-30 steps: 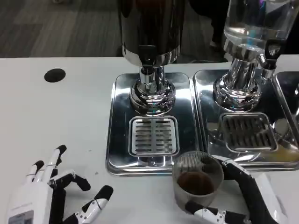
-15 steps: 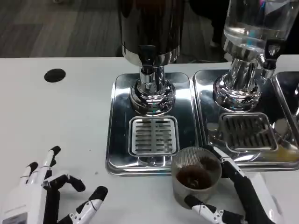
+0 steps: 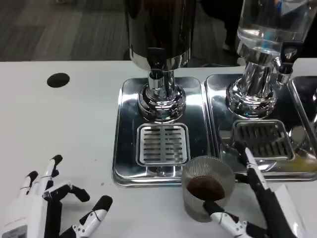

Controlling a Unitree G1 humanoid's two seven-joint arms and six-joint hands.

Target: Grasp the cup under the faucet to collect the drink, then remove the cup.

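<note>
A clear ribbed cup (image 3: pixel 207 184) with dark drink in its bottom stands on the white table, just in front of the left drip tray (image 3: pixel 127 148) and clear of the faucet (image 3: pixel 156 79) of the dark drink tank. My right hand (image 3: pixel 257 203) lies to the cup's right. Its long fingers (image 3: pixel 250 166) point up and away from the cup wall with a gap between, while its thumb (image 3: pixel 223 220) lies by the cup's front base. My left hand (image 3: pixel 44 213) rests at the lower left with fingers spread, holding nothing.
A second dispenser with a clear tank (image 3: pixel 270 25) stands on its own chrome tray (image 3: pixel 218 94) at the right, close behind my right hand. A black round hole (image 3: pixel 58 80) sits in the table at the far left. White table lies bare between the left hand and the trays.
My right hand's fingers have spread off the cup, which they wrapped a second ago. The cup stays put on the table. The left hand has slid slightly down and left.
</note>
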